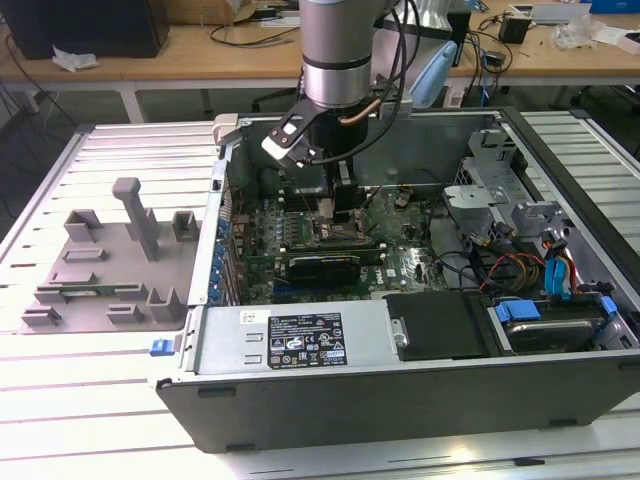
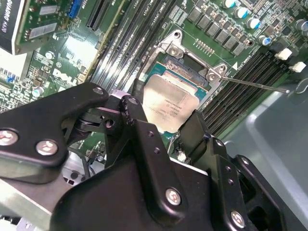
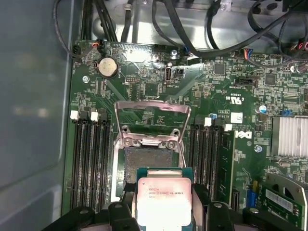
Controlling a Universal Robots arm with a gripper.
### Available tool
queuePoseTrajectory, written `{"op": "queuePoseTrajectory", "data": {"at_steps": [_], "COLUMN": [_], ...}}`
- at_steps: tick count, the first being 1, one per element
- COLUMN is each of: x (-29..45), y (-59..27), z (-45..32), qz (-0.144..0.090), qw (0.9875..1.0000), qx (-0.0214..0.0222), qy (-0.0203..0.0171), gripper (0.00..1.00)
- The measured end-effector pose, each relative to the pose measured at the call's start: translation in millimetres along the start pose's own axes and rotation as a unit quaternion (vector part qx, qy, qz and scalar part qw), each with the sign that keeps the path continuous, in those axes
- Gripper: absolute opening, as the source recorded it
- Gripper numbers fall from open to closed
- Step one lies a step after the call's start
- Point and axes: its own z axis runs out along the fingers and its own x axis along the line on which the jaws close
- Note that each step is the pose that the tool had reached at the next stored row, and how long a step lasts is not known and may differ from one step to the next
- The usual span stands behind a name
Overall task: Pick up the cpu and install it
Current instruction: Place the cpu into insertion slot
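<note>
While the black two-fingered gripper (image 1: 335, 205) reaches into the open grey metal computer case (image 1: 400, 400) at the upper middle of the exterior view, both wrist views show its fingers (image 3: 119, 211) clamped on the small square silvery-topped cpu (image 3: 163, 202). The chip is held over the dark metal-framed socket (image 3: 147, 161) of the green motherboard (image 3: 159, 86).

White rectangular sticker (image 1: 305, 340) on grey sheet-metal cover of open dark computer case (image 1: 400, 410): black blocks and rows of small symbols, print too fine to read. Small flat square cpu (image 3: 165, 204) (image 2: 169, 108) with silvery metal top: several lines of faint engraved print (in both wrist views), characters not made out. Green motherboard (image 3: 159, 91): white silkscreen logo beside memory slots, tiny white component codes too small to read, small white square sticker (image 3: 236, 117) apparently blank.
</note>
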Motion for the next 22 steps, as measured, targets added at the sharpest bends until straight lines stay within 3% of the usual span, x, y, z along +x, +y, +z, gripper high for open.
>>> {"op": "queuePoseTrajectory", "data": {"at_steps": [9,22], "x": [6.4,8.0], "y": [2.3,1.5], "z": [14.8,36.7], "qz": [0.000,0.003], "qw": [1.0000,1.0000], "qx": [0.0000,0.0010], "qy": [-0.0007,-0.0008], "gripper": [0.55,0.55]}}
